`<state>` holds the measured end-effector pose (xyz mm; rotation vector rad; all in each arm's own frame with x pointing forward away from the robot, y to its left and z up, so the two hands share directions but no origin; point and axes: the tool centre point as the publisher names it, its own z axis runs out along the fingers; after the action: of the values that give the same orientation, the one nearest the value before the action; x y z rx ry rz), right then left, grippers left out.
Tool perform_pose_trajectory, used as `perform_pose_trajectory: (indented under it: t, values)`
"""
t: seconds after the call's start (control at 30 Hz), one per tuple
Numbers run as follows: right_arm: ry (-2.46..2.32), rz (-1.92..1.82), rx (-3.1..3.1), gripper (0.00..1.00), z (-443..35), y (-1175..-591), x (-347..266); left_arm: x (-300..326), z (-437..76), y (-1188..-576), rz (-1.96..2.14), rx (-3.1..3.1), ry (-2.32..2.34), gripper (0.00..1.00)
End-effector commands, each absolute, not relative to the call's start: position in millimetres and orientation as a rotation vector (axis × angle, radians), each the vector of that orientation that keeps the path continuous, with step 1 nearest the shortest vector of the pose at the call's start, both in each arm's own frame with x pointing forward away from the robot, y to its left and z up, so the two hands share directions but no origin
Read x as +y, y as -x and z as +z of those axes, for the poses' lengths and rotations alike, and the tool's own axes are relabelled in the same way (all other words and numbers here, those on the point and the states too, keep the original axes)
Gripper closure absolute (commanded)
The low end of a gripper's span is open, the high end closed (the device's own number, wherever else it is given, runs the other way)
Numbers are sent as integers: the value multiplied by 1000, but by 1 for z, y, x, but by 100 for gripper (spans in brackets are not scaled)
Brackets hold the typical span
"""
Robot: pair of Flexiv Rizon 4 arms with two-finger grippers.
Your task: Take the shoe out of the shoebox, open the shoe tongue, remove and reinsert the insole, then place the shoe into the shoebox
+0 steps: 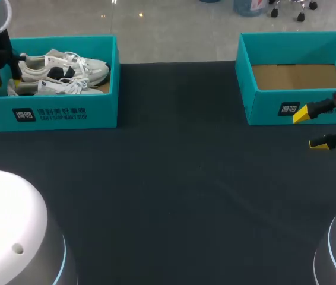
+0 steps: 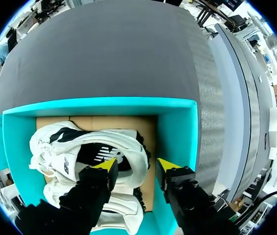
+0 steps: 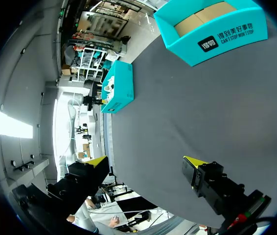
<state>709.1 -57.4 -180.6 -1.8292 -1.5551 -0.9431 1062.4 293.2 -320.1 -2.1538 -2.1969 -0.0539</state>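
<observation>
Two white shoes (image 1: 67,66) with black patches lie side by side in the teal shoebox (image 1: 67,113) at the left. The left gripper (image 2: 136,165) hangs over their heel end, with its fingers apart and nothing between them. An empty second box (image 1: 263,107) stands at the right. Just in front of it the right gripper (image 1: 310,129) is spread wide above the black table (image 1: 174,196).

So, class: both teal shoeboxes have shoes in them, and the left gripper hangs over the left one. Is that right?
Not quite. Only the left shoebox holds white shoes. The right shoebox shows just its bare cardboard floor, as the head view makes plain. The left gripper does hang over the left one.
</observation>
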Motion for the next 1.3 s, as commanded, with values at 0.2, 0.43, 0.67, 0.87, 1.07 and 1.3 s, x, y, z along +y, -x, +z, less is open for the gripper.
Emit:
perform_pose_trajectory:
  t: [0.2,0.43,0.67,0.87,1.07,1.3]
  values:
    - [1831,-942,-1555,0,-181,-709,-57,297,-337,-1060,-45,-2217,2147,49]
    - [1831,-942,-1555,0,-181,-709,-57,306,-350,-1064,-10,-2230,2129,44]
    - [1831,-942,-1555,0,-181,-709,-57,309,-361,-1071,2,-2238,2127,38]
    - [1831,-942,-1555,0,-181,-709,-57,309,-371,-1076,-11,-2240,2151,31]
    - [1831,-942,-1555,0,-181,-709,-57,304,-376,-1074,-7,-2230,2156,38]
    - [1831,-942,-1555,0,-181,-709,-57,301,-381,-1072,-6,-2207,2160,59]
